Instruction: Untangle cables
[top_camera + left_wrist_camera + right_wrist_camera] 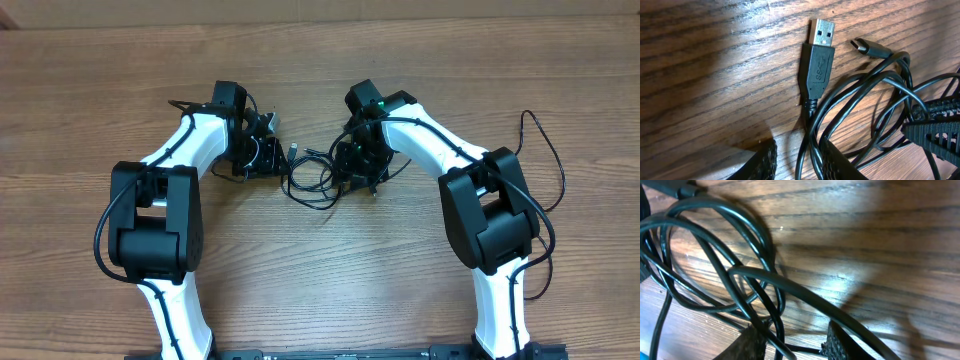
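Since the cables (312,178) look light, floppy and slick, best hold is the stiff USB plug (819,55); tangle sits mid-surface (320,300); left end effector (797,162) at its 9 o'clock, right end effector (795,342) at 3, both part-open astride strands, seemingly clamping nothing.

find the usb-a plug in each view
overhead: USB-A plug at picture centre, on the tangle's top edge
left wrist: top centre, metal end pointing up
right wrist: not clearly in it
shared landmark: the looped black cables
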